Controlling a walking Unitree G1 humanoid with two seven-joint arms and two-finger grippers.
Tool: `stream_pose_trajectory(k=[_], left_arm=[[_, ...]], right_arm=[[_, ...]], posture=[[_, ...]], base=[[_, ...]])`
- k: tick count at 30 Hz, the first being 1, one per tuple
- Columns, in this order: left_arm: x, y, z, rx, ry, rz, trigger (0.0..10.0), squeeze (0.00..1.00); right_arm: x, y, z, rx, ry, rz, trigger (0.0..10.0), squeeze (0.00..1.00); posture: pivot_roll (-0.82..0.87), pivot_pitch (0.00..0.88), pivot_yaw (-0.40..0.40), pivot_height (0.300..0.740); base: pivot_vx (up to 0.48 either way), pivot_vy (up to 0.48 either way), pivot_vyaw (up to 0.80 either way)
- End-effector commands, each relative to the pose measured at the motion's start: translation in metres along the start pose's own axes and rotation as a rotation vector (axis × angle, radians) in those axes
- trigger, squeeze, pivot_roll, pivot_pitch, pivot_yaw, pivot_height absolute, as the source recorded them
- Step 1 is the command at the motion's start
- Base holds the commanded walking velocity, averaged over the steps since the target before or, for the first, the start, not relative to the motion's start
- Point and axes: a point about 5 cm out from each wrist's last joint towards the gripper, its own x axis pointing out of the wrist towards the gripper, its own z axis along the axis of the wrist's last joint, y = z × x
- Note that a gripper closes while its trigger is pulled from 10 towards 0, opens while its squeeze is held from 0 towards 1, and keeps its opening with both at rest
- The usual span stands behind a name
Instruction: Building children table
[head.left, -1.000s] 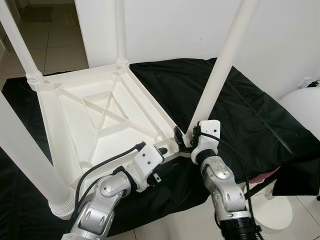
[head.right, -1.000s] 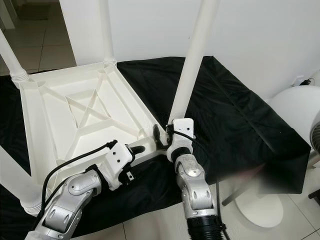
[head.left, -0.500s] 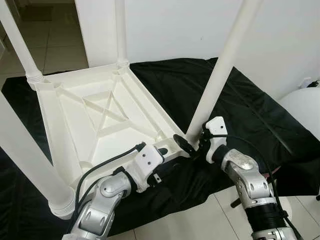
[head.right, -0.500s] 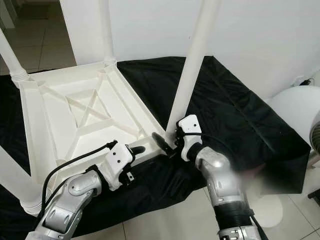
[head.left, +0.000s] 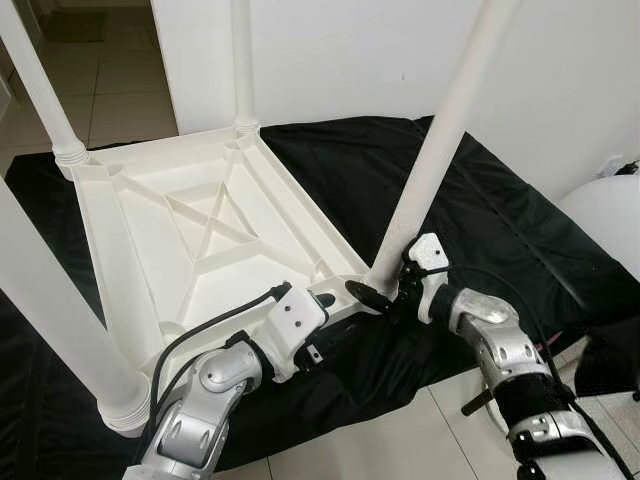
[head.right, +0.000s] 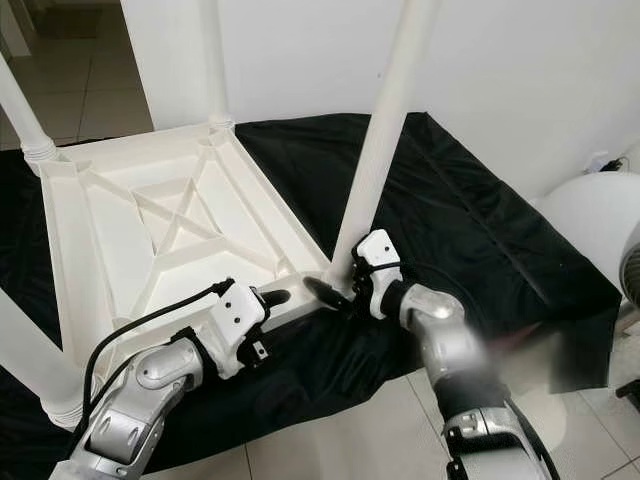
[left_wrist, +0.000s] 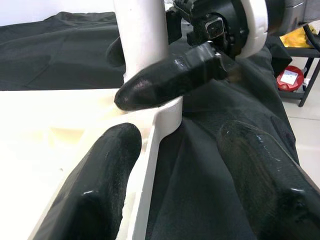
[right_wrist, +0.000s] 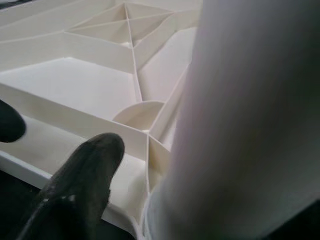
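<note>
A white plastic children's table (head.left: 290, 205) lies upside down on a black cloth (head.left: 500, 220), its legs pointing up. My right gripper (head.left: 385, 285) is open around the foot of the near-right leg (head.left: 440, 150), where it meets the table's corner. One finger (head.left: 362, 292) crosses in front of the leg and the other is behind it. My left gripper (head.left: 320, 312) is open astride the table's near rim (left_wrist: 150, 150), just left of that corner. One of its fingers (left_wrist: 100, 185) is inside the rim and the other finger (left_wrist: 265, 185) is outside over the cloth.
Three more legs stand at the far-left corner (head.left: 40, 90), the far corner (head.left: 240, 60) and the near-left corner (head.left: 50, 310). A white rounded appliance (head.left: 610, 220) stands at the right. A white wall rises behind, and tiled floor (head.left: 400, 440) lies in front.
My right arm has swung out to the right and its wrist has turned about the foot of the leg. The left gripper and the table have stayed put.
</note>
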Motion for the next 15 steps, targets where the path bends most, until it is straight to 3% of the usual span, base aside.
stream_pose_trajectory(k=[1, 2, 13, 14, 15], left_arm=[[0.001, 0.003, 0.001, 0.005, 0.007, 0.059, 10.0, 0.0], [0.001, 0.003, 0.001, 0.005, 0.008, 0.059, 10.0, 0.0], [0.0, 0.002, 0.0, 0.002, 0.009, 0.06, 10.0, 0.0], [0.0, 0.001, 0.0, 0.001, 0.01, 0.06, 10.0, 0.0], [0.0, 0.001, 0.0, 0.0, 0.01, 0.058, 10.0, 0.0]], right_arm=[[0.003, 0.003, -0.005, -0.007, 0.024, 0.02, 0.9, 0.0], [0.003, 0.002, -0.006, -0.007, 0.024, 0.024, 0.0, 0.0], [-0.001, 0.002, -0.013, 0.008, 0.029, 0.032, 0.0, 0.0], [-0.002, 0.003, -0.015, 0.005, 0.032, 0.043, 4.5, 0.0], [-0.003, 0.006, -0.016, 0.006, 0.03, 0.051, 10.0, 0.0]], posture=[[0.02, 0.039, -0.059, 0.74], [0.02, 0.039, -0.059, 0.74], [0.02, 0.045, -0.064, 0.74], [0.02, 0.045, -0.064, 0.74], [0.01, 0.046, -0.064, 0.74]], base=[[0.0, 0.0, 0.0], [0.0, 0.0, 0.0], [0.0, 0.0, 0.0], [0.0, 0.0, 0.0], [0.0, 0.0, 0.0]])
